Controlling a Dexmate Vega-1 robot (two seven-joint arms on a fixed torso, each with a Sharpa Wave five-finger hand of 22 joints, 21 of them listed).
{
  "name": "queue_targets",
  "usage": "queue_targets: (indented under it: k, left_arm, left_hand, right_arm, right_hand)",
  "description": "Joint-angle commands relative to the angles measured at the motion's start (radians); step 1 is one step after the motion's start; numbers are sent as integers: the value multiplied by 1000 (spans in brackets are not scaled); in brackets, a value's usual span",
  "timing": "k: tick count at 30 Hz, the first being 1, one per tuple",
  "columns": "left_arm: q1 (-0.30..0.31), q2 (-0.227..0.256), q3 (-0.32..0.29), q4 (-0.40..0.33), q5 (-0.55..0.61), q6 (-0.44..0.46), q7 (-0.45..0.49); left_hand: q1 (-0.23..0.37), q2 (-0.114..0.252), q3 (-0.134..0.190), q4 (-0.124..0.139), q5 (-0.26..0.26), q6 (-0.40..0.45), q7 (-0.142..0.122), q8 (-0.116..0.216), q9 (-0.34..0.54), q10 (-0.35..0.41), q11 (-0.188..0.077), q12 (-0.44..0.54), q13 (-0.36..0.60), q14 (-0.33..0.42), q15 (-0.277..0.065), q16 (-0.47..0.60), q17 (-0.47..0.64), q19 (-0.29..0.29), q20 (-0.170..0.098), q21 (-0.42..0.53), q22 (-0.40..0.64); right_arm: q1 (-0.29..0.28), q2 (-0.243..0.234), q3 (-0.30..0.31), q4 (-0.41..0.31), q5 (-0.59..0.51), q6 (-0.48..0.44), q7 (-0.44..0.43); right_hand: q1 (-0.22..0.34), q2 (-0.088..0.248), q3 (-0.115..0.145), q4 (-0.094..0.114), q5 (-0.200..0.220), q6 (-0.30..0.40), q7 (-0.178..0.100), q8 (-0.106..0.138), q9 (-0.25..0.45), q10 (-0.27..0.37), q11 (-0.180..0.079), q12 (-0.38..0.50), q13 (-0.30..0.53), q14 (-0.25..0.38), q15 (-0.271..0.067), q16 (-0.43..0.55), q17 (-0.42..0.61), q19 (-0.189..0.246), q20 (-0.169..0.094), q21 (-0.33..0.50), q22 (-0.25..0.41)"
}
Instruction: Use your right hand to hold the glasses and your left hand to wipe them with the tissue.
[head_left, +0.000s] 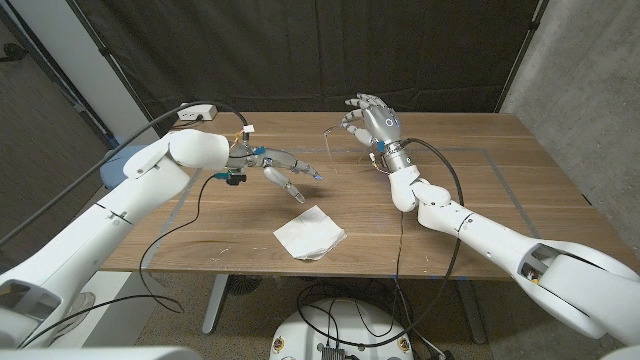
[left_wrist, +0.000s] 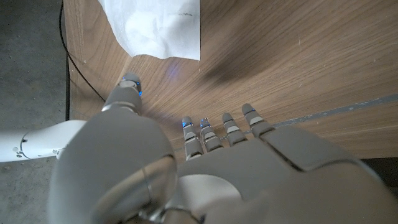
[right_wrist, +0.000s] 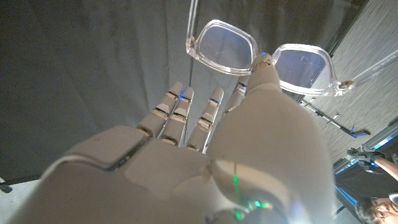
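Clear-framed glasses (right_wrist: 224, 48) are held up off the table by my right hand (head_left: 370, 122), which pinches them at the bridge between thumb and fingers. In the head view the glasses (head_left: 337, 133) show as a thin outline just left of that hand, over the far middle of the table. The right wrist view has my right hand (right_wrist: 236, 155) nearer the camera than both lenses. A white tissue (head_left: 310, 233) lies crumpled on the table near the front edge. My left hand (head_left: 285, 172) hovers above and behind it, fingers spread and holding nothing. The tissue (left_wrist: 158, 25) lies nearer the front edge than my left hand (left_wrist: 205, 168).
The wooden table (head_left: 480, 190) carries thin tape lines. A black cable (head_left: 170, 235) loops over its left side, and a white power strip (head_left: 196, 114) sits at the far left corner. A dark curtain hangs behind. A person (right_wrist: 379, 208) shows at the right wrist view's corner.
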Motion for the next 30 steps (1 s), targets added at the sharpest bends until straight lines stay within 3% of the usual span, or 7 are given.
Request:
queue_targets:
  k: [1,16,25,30]
  left_arm:
    - [20,53,24,-104,108,-27,-5]
    - [71,109,28,-213,229,-45,-9]
    - [115,129,49,-264,393,-76,48]
    - [125,121,63,-257,450,-107,76]
  left_hand:
    - [17,21,1,7,9,5,-2,5,3,25,-4,12,7,9,-3,11,11,-21,1,-5,4]
    - [49,41,5,1,13,42,-3,20,6,75,-5,30,18,6,8,20,30,-31,12,-3,8]
    - [73,42,6,-8,14,31,-3,16,7,51,3,20,24,-15,21,15,37,-45,17,-6,9]
    - [83,40,-2,-6,14,-18,-1,-1,10,-17,5,-6,32,-58,32,5,49,-79,22,-14,11]
  right_arm:
    - [-29,25,36,-22,46,-14,-51]
    - [-92,28,89,-110,84,-59,-88]
    - [-131,29,104,-137,89,-78,-120]
    - [-150,22,113,-150,93,-83,-131]
  right_hand:
    - [0,12,-7,1,6,35,-41,-5,32,-5,1,-3,2,-2,-189,-1,2,-7,-137,6,2]
    - [4,25,-17,7,6,37,-42,-19,27,-11,0,-9,2,-3,-189,1,2,-6,-124,12,3]
    - [7,29,-22,9,5,40,-42,-24,27,-10,0,-11,2,-3,-189,1,2,-5,-123,15,3]
    - [7,31,-23,10,5,40,-42,-26,26,-10,0,-11,2,-2,-189,1,2,-5,-122,16,3]
